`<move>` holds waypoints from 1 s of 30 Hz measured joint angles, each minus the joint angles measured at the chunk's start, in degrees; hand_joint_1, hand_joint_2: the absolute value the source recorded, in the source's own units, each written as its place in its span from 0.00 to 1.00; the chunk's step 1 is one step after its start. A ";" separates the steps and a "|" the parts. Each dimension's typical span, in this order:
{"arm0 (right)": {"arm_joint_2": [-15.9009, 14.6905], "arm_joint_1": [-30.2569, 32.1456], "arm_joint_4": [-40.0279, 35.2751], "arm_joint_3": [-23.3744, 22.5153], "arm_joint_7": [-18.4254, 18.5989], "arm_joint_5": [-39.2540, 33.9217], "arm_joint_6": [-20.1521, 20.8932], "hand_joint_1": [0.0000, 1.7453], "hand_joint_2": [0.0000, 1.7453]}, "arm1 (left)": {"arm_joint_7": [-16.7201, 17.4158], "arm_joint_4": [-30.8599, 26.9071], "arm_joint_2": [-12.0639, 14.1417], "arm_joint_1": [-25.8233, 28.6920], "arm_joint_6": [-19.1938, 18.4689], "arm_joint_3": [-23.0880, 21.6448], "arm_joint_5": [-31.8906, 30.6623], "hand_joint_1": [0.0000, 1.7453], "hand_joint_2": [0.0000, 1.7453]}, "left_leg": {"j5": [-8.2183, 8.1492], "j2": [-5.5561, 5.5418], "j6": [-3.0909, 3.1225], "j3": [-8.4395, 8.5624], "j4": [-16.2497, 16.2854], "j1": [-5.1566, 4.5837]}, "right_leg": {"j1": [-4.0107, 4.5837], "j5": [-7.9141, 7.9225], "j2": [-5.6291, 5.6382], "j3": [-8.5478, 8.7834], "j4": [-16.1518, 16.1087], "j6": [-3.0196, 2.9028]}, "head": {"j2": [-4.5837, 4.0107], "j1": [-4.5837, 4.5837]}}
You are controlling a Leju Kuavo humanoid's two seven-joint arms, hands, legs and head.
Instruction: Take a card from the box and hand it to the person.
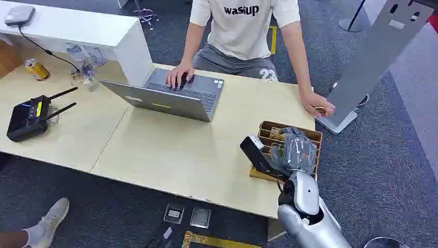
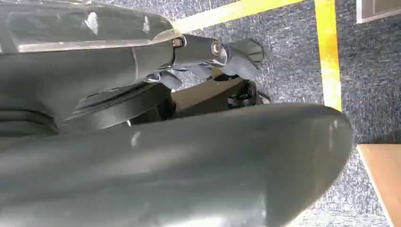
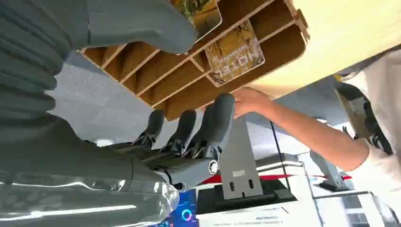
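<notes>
The brown slotted box (image 1: 274, 130) sits at the table's right corner; a yellowish printed card (image 3: 235, 56) stands upright in one compartment.

- Shirt (image 1: 243, 23), person beyond the right hand (image 1: 293, 151): "wasiup".
- Trousers (image 1: 235, 64): "23", partly hidden.
- Card (image 3: 235, 57) in box (image 3: 279, 45), just beside the fingers: print mirrored, unreadable.

Right robot hand (image 1: 293, 150) raised forward on a silver arm, fingers (image 3: 215, 120) apart, holding nothing
</notes>
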 joint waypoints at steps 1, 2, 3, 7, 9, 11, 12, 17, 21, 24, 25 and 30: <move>0.04 -0.21 0.57 0.00 0.00 -0.07 0.16 0.43 1.00 | 0.00 0.00 0.00 -0.01 0.00 0.00 0.00 0.00 0.00 | 0.00 0.00 0.00 0.01 0.00 0.00 | 0.00 0.00 0.00 0.00 0.00 0.00 | 0.00 -0.02; 0.07 -0.42 1.27 0.00 0.02 -0.17 0.22 0.43 1.00 | 0.00 -0.02 0.00 -0.02 0.00 -0.02 0.00 0.00 0.00 | 0.00 0.00 0.00 0.00 0.00 0.00 | 0.00 0.00 0.00 0.00 0.00 0.00 | 0.00 0.00; 0.07 -0.63 1.94 0.00 0.02 -0.30 0.24 0.44 1.00 | 0.00 0.00 0.00 -0.01 0.00 0.00 0.00 0.00 0.00 | 0.00 0.00 0.00 0.00 0.00 0.00 | 0.00 0.00 0.00 0.00 0.00 0.00 | 0.00 0.00; 0.11 -1.53 4.96 0.00 -0.02 -1.20 0.11 0.45 1.00 | 0.20 -0.02 0.00 -0.01 0.02 -0.02 -0.02 0.00 0.00 | 0.00 -0.01 0.00 -0.01 0.00 0.00 | 0.00 0.00 -0.01 0.00 0.00 0.00 | 0.00 -0.02; 0.13 -2.15 6.59 0.00 -0.11 -1.71 -0.04 0.51 1.00 | 0.31 -0.02 0.00 -0.01 0.02 -0.02 -0.09 0.00 0.00 | 0.00 -0.01 0.00 -0.01 0.00 0.00 | 0.00 0.00 -0.01 0.00 0.00 0.00 | 0.00 -0.02; 0.13 -2.64 7.94 0.00 -0.24 -2.03 -0.13 0.52 1.00 | 0.46 0.00 0.00 0.00 0.04 -0.02 -0.17 0.00 0.00 | 0.00 -0.01 0.00 -0.01 0.00 0.00 | 0.00 0.00 -0.01 -0.02 0.00 0.00 | 0.00 0.00; 0.13 -2.82 8.57 0.00 -0.35 -2.38 -0.19 0.53 1.00 | 0.48 -0.02 0.00 -0.01 0.04 -0.02 -0.19 0.00 0.00 | 0.00 -0.01 0.00 -0.01 0.00 0.00 | 0.00 0.00 -0.01 -0.02 0.00 0.00 | 0.00 -0.02; 0.13 -3.44 11.56 0.00 -0.50 -2.84 -0.37 0.54 1.00 | 0.63 0.00 0.00 -0.02 0.04 -0.04 -0.35 0.00 0.00 | 0.00 -0.01 0.00 -0.02 0.00 0.00 | 0.00 0.00 -0.01 -0.02 0.00 0.00 | 0.00 -0.02; 0.35 -3.50 12.96 0.02 -0.52 -3.02 -0.39 0.67 1.00 | 0.63 -0.02 0.00 -0.02 0.04 -0.07 -0.37 0.00 0.00 | 0.00 -0.01 0.00 -0.03 0.00 0.00 | 0.00 0.00 -0.01 -0.02 0.00 0.00 | 0.00 0.00; 0.46 -3.56 13.60 0.02 -0.81 -3.34 -0.61 0.68 1.00 | 0.68 0.00 0.00 -0.01 0.04 -0.09 -0.37 0.00 0.00 | 0.00 -0.01 0.00 -0.03 0.00 0.00 | 0.00 0.00 -0.01 -0.02 0.00 0.00 | 0.00 -0.02; 0.52 -3.61 13.84 0.04 -0.90 -3.50 -0.83 0.69 1.00 | 0.70 0.00 0.00 -0.01 0.04 -0.09 -0.37 0.00 0.00 | 0.00 -0.01 0.00 -0.02 0.00 0.00 | 0.00 0.00 -0.01 -0.02 0.00 0.00 | 0.00 0.00; 0.72 -3.86 14.74 0.20 -0.92 -3.78 -1.42 0.75 1.00 | 0.81 -0.02 0.00 -0.01 0.02 -0.13 -0.39 0.00 0.00 | 0.00 -0.01 0.00 -0.02 0.00 0.00 | 0.00 0.00 -0.01 -0.02 0.00 0.00 | 0.00 -0.02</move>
